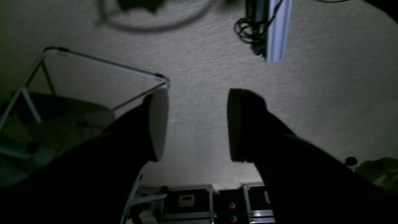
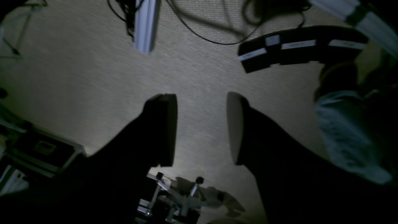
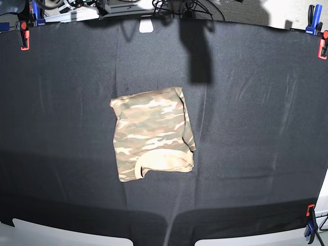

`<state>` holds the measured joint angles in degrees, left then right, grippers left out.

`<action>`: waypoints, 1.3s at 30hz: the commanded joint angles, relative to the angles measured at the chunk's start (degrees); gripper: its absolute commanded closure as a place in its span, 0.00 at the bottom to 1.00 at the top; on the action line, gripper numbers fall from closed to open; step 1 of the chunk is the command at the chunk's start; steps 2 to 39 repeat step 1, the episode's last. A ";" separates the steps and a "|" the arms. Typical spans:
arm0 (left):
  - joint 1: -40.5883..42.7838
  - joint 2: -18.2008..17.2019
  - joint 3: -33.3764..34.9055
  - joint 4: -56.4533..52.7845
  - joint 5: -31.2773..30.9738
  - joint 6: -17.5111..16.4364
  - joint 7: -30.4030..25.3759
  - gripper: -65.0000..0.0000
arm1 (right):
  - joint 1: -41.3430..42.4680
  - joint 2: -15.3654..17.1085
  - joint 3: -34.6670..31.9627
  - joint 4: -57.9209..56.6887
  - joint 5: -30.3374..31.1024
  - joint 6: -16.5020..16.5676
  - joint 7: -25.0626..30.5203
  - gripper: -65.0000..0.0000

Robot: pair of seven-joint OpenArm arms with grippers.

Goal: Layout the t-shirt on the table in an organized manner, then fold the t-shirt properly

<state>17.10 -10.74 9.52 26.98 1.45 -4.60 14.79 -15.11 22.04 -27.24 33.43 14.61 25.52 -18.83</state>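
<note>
The t-shirt (image 3: 152,134) is laid folded mid-tabletop (image 3: 256,128). The left gripper (image 1: 197,124) and right gripper (image 2: 202,129) are held spread, empty, over carpet.

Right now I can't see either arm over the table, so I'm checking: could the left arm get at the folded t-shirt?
Probably yes. The t-shirt lies alone mid-table, nothing on or beside it, and the left gripper is open and empty.

The t-shirt (image 3: 152,133) is camouflage in tan, beige and olive-brown with cream streaks; its near edge shows plain tan. The table (image 3: 256,128) is matte black cloth with white near corners. Clamps (image 3: 24,38) at its edges are red and blue.
</note>
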 commanded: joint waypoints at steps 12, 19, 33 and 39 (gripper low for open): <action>0.07 0.09 -0.07 0.26 0.02 -0.17 -0.09 0.57 | -0.11 0.59 0.11 0.72 1.29 1.09 0.20 0.61; 0.07 0.09 -0.07 0.26 0.02 -0.17 -0.09 0.57 | -0.11 0.59 0.11 0.72 1.29 1.09 0.20 0.61; 0.07 0.09 -0.07 0.26 0.02 -0.17 -0.09 0.57 | -0.11 0.59 0.11 0.72 1.29 1.09 0.20 0.61; 0.07 0.09 -0.07 0.26 0.02 -0.17 -0.09 0.57 | -0.11 0.59 0.11 0.72 1.29 1.09 0.20 0.61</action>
